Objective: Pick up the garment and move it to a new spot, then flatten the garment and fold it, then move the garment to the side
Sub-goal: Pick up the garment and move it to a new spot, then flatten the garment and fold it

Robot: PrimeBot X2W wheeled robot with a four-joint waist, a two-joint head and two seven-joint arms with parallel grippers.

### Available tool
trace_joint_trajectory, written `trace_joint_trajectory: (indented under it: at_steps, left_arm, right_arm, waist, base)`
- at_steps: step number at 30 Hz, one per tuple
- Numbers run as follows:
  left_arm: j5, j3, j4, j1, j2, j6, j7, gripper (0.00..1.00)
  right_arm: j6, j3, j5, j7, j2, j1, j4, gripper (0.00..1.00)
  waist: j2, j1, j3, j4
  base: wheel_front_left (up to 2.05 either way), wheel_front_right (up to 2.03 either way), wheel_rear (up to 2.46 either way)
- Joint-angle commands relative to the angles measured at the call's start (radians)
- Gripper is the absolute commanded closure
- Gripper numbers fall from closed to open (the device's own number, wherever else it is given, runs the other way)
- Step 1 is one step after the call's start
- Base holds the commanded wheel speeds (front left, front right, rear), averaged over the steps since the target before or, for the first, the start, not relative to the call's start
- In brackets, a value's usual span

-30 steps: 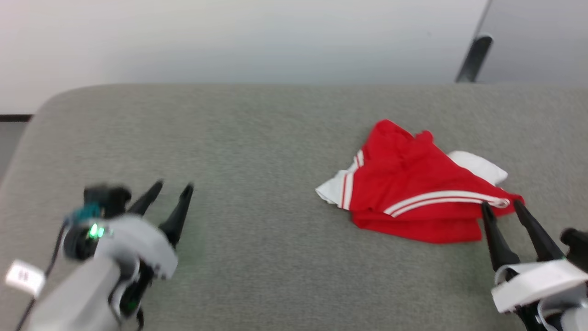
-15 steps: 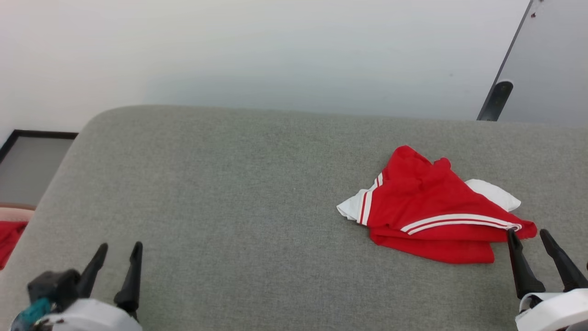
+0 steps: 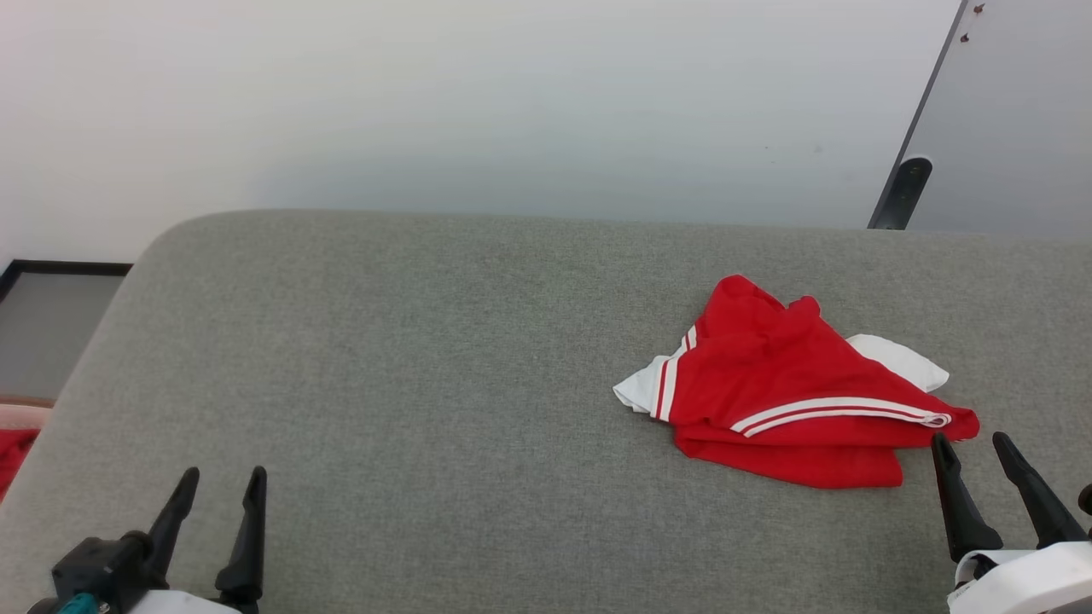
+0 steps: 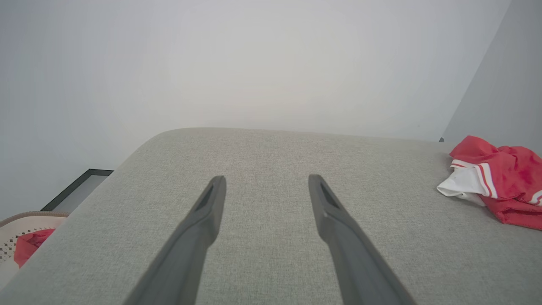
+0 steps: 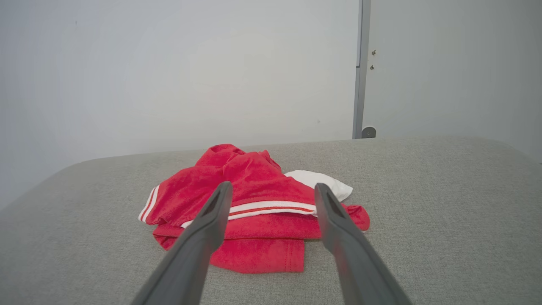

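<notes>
Two empty grippers hold their fingers parted: the right gripper [image 3: 969, 440] sits just beside the near corner of the crumpled garment [image 3: 785, 392] on the right side of the grey cushion [image 3: 426, 384], seemingly lined up for the pick, the left gripper [image 3: 223, 474] well apart.

You get bright, even, diffuse light in all three views, no glare, no hard shadows. Head view is sharp: the weave of the grey counter [image 3: 426, 384] reads clearly, the garment [image 3: 768, 375] throws just a thin soft shadow along its near edge. The wall [image 3: 512, 102] grades from warm white at upper left to a cooler grey band above the counter's far edge. Wrist views look hazier, wall washed out; the fingers of the left gripper [image 4: 266, 178] and right gripper [image 5: 273, 185] go soft toward the bottom edge
</notes>
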Motion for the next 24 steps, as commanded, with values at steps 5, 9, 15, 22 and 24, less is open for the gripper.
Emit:
trace_joint_trajectory:
  at_steps: [5,9,15,22,24]
  left_arm:
    - [0.019,0.01,0.005,0.015,-0.012,-0.011,0.0,0.0]
    - [0.024,0.011,0.006,0.016,-0.017,-0.016,0.0,0.0]
    - [0.03,0.007,0.001,0.019,-0.026,-0.013,0.0,0.0]
    - [0.029,0.003,-0.013,0.018,-0.04,-0.002,0.0,0.0]
    - [0.025,0.005,-0.022,0.023,-0.048,0.002,0.0,0.0]
  right_arm:
    - [0.0,0.005,0.002,0.001,-0.003,0.0,0.003,0.0]
    - [0.0,0.009,0.001,0.002,-0.003,-0.002,0.003,0.0]
    - [0.0,0.015,0.002,0.004,-0.004,-0.008,0.006,0.0]
    - [0.0,0.041,-0.011,0.031,-0.032,-0.044,0.005,0.0]
    - [0.0,0.069,-0.023,0.068,-0.062,-0.095,0.014,0.0]
  waist:
    - [0.0,0.0,0.0,-0.004]
    - [0.0,0.0,0.0,-0.002]
    - [0.0,0.0,0.002,0.004]
    - [0.0,0.0,0.015,0.008]
    - [0.0,0.0,0.025,0.001]
  base:
    - [0.0,0.0,0.0]
    - [0.0,0.0,0.0]
    - [0.0,0.0,0.0]
    - [0.0,0.0,0.0]
    - [0.0,0.0,0.0]
